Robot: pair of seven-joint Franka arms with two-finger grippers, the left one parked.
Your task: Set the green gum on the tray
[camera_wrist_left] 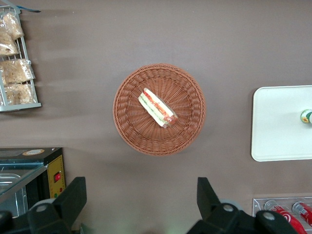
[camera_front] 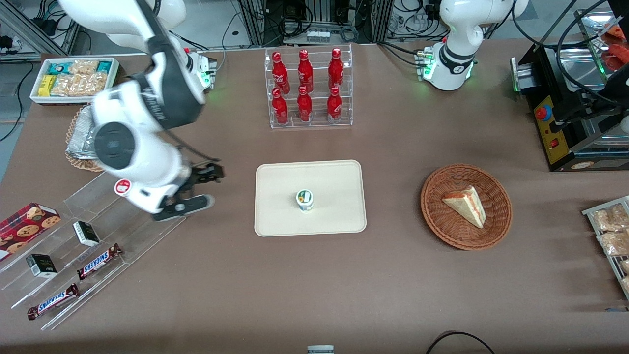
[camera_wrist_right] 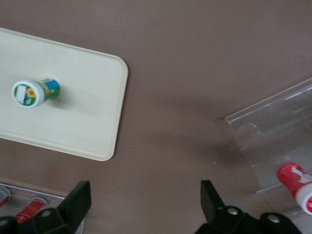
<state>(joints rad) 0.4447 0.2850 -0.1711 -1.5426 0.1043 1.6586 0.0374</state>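
1. One small bottle, the green gum, stands upright on the tray near its middle, with its green-and-white lid facing up and nothing touching it.
2. The tray lies flat at the centre of the bench, with its long edges running along the bench's length.
3. The gripper hangs above the bench just off the tray's short edge on the working arm's side, well apart from the gum; its jaws are spread wide and hold nothing (the right wrist view shows both fingers with bare bench between them).
4. A clear acrylic rack sits near the bench corner at the working arm's end, carrying Snickers bars and small dark boxes; a red-lidded bottle rests at its upper edge, close to the arm's wrist.
5. A stand of red soda bottles stands farther from the front camera than the tray.
6. A round wicker basket holding a sandwich wedge lies toward the parked arm's end.
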